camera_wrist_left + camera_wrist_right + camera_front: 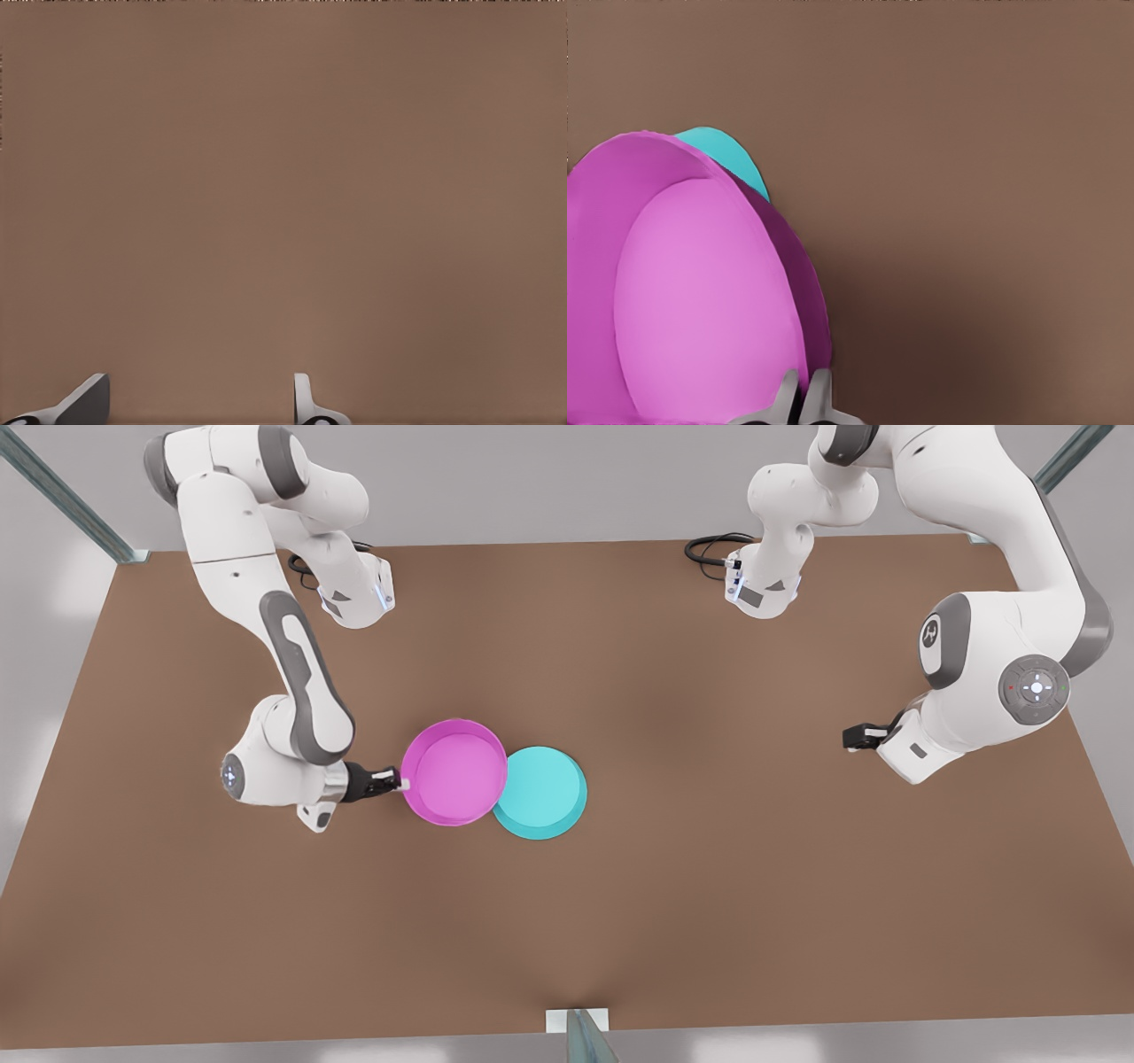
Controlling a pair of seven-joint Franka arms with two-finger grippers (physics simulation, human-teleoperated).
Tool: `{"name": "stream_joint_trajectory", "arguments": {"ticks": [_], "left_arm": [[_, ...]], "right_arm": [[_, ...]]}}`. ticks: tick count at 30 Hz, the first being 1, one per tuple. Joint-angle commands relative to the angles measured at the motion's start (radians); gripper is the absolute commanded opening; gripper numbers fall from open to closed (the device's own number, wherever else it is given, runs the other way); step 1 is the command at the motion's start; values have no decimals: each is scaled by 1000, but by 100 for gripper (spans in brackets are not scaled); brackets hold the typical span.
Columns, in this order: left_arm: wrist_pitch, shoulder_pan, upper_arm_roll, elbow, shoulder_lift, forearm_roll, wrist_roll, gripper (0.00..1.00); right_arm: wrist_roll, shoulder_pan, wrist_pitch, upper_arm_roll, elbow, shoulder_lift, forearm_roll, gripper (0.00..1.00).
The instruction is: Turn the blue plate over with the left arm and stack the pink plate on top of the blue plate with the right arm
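**Rim pinch carries the pink plate toward the blue one**

Plates sit mid-table, and the action is on the front view's left. The right gripper (396, 782) has its two fingers (818, 396) pressed together on the rim of the round, shallow magenta-pink plate (454, 772), and the dish looks lifted, open side up, its far edge overlapping the round turquoise-cyan blue plate (545, 793). The blue one lies flat on the brown tabletop (709, 868), showing a plain smooth face, so it reads as already turned base-up.

Over on the front view's right the left gripper (852, 737) waits, well apart from both dishes, fingers (306, 403) spread above bare table.

Handling? Both dishes look rigid, thin-walled and light, so a pinch on the low upright rim is the natural hold; the flat base offers nothing to grab. One-sided as it is, that hold may let the plate sag or swivel in the fingers, and a smooth surface could slip. Centring matters too: same-size plates leave little margin before the pink one hangs off.
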Motion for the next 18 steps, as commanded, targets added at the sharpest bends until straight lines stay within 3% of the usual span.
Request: {"name": "stream_joint_trajectory", "arguments": {"ticks": [1,11,12,13,14,18], "left_arm": [[0,0,0,0,0,0,1,100],[3,2,2,0,0,1,6,100],[3,2,2,2,0,1,7,100],[3,2,2,0,1,0,6,100],[3,2,2,0,1,0,6,100],[5,2,2,0,1,1,6,100]], "right_arm": [[9,5,5,0,0,0,0,21],[204,255,186,-17,28,60,128,21],[216,291,184,-47,41,74,126,25],[220,309,184,-63,44,78,126,49],[219,323,184,-78,44,83,126,65],[214,323,175,-92,41,77,126,70]]}}
